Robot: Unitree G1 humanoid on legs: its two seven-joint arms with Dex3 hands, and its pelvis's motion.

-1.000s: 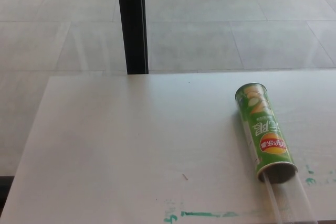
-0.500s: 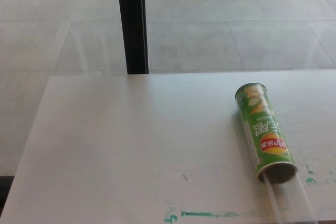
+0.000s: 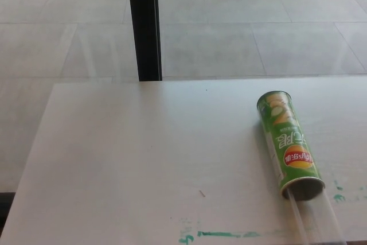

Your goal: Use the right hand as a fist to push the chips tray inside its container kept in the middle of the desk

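A green chips can (image 3: 288, 143) lies on its side on the white desk (image 3: 143, 153), at the right, with its open mouth facing the near edge. A clear plastic tray (image 3: 316, 221) sticks out of that mouth and runs down to the picture's bottom edge. Neither of my hands shows in the head view.
Green marker streaks (image 3: 223, 234) mark the desk near its front edge, and more green smudges (image 3: 339, 197) lie to the right of the can's mouth. A black post (image 3: 144, 24) stands behind the desk's far edge, with tiled floor beyond.
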